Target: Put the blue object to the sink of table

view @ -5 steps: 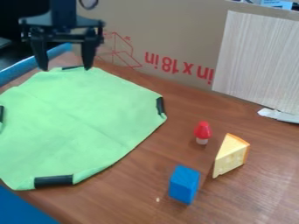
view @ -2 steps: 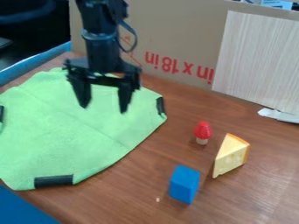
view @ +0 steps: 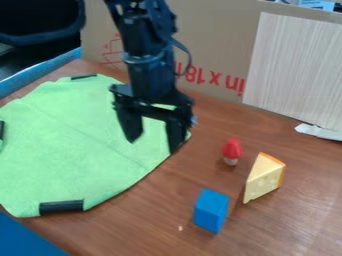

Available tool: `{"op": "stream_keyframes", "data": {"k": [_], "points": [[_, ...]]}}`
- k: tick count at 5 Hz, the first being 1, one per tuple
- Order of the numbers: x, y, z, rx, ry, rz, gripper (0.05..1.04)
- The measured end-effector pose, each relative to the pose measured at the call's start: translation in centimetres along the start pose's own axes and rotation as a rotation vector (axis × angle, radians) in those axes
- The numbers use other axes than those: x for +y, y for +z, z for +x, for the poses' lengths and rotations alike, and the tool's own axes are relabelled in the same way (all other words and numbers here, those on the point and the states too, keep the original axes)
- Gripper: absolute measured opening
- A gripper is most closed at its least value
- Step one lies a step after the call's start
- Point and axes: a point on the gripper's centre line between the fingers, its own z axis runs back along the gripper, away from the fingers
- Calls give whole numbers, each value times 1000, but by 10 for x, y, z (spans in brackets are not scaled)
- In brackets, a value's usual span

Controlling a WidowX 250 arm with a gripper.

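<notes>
Hangs with the black gripper's (view: 153, 145) fingers spread open. Puts the blue block (view: 210, 211) to the fingers' lower right in view, well apart from them, on the table (view: 147, 225). Runs longest roughly up-down in view, slightly aslant; cannot tell standing from lying.

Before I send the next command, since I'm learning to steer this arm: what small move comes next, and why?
Probably move the open gripper towards the blue block, keeping its fingers apart: it hangs over the green cloth's edge, while the block stands on the bare wood nearer the camera, ungrasped.
</notes>
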Motion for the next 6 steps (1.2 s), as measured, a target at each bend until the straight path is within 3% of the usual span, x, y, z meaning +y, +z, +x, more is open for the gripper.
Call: {"op": "stream_keyframes", "data": {"k": [2,4,6], "points": [[-42,-8,-8,-20,-92,23,999],[-57,-33,-15,-32,-113,80,999],[-67,-40,-16,-28,-117,70,1000]]}}
